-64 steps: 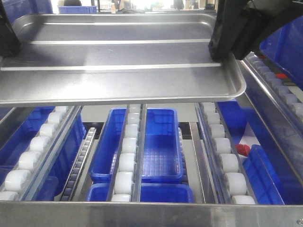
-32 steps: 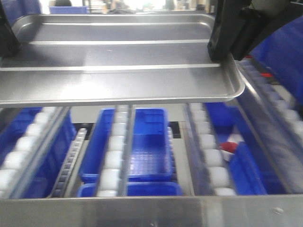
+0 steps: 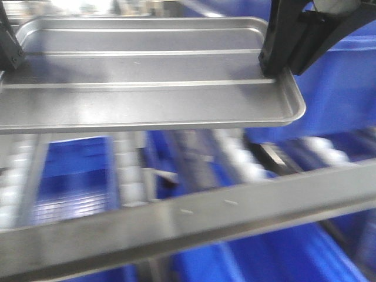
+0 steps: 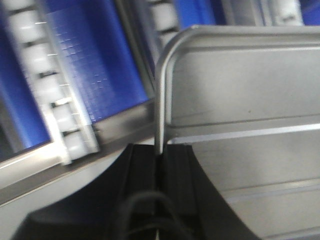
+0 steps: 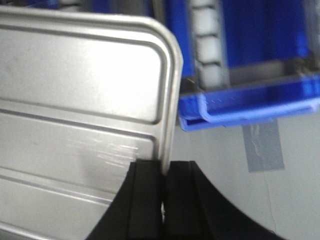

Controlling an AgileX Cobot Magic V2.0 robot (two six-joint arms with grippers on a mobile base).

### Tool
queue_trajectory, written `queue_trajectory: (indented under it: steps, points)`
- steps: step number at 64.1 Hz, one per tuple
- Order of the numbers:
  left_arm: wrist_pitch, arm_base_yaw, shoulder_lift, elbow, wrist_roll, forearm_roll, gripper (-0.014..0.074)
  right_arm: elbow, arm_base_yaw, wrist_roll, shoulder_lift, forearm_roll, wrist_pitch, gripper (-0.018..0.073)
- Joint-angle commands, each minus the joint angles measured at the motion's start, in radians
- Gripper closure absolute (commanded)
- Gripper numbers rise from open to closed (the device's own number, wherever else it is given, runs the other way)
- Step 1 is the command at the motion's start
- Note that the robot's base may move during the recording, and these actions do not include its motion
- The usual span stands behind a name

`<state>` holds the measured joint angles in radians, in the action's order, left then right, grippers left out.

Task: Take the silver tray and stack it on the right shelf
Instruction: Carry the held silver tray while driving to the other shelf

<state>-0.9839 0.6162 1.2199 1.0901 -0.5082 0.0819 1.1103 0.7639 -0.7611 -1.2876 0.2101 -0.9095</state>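
The silver tray [image 3: 147, 88], shiny with two long ridges, hangs level in the air across the upper front view. My left gripper [image 4: 159, 150] is shut on its left rim, with the rim pinched between the black fingers. My right gripper [image 5: 164, 167] is shut on the right rim just below a rounded corner. In the front view the right gripper [image 3: 275, 69] grips the tray's right edge, and the left gripper [image 3: 7, 56] shows only at the frame's left border. Below the tray lies a roller rack [image 3: 194, 216], its brushed-steel front bar blurred and slanting across the view.
Rows of pale rollers [image 3: 132, 176] and blue bins [image 3: 70, 182] lie under the tray, blurred by motion. A large blue bin [image 3: 346, 88] stands close at the right. The wrist views show a roller rail [image 4: 47, 95] and a blue bin [image 5: 250, 100] under the tray's corners.
The rack under the tray has swept leftward and its front bar now slants up to the right, heavily blurred. The tray keeps its place between both grippers.
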Motion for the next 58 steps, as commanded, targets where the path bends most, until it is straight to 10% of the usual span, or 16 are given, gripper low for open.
queue_trajectory:
  steps: [1, 58]
  points:
    - [-0.002, 0.002, -0.025, 0.032, 0.004, 0.043, 0.0691, 0.025, -0.005, 0.017, 0.031, 0.056, -0.013, 0.0503]
    - [-0.002, 0.002, -0.025, 0.032, 0.004, 0.041, 0.0691, 0.025, -0.005, 0.017, 0.031, 0.056, -0.014, 0.0503]
